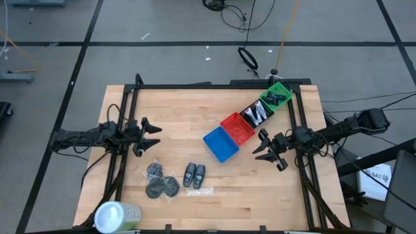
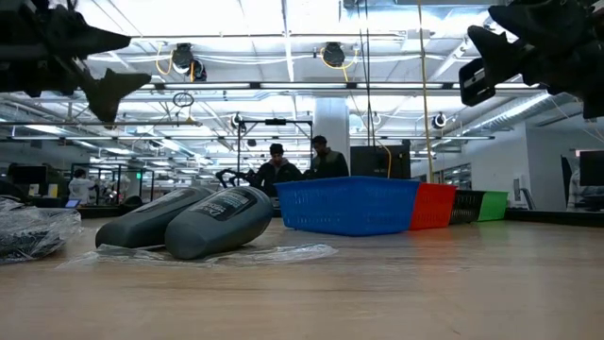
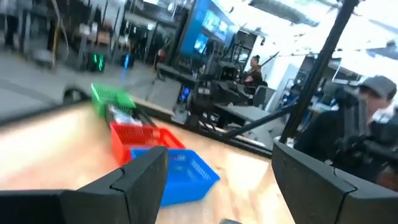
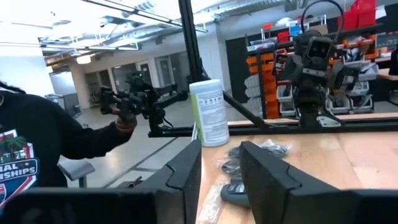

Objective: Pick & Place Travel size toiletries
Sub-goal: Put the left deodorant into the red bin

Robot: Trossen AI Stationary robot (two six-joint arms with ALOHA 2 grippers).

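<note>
Two dark grey oblong packs (image 1: 195, 174) lie side by side on the wood near the table's near edge, also the packs (image 2: 189, 222) in the low view. Three dark round discs (image 1: 161, 182) lie to their left. White tubes (image 1: 255, 115) lie in a dark basket and dark bottles (image 1: 275, 97) in a green basket. My left gripper (image 1: 159, 134) hangs open in the air, above and just beyond the discs. My right gripper (image 1: 258, 144) hangs nearly closed just right of the blue basket (image 1: 221, 144). Neither gripper touches anything.
Four baskets stand in a slanted row: blue, red (image 1: 237, 128), dark, green (image 1: 281, 89). A clear crumpled wrapper (image 1: 203, 192) lies by the packs. A large white-topped green container (image 1: 117, 216) stands at the near left corner. The blue basket and bare wood lie between the grippers. People stand beyond the table (image 2: 297, 168).
</note>
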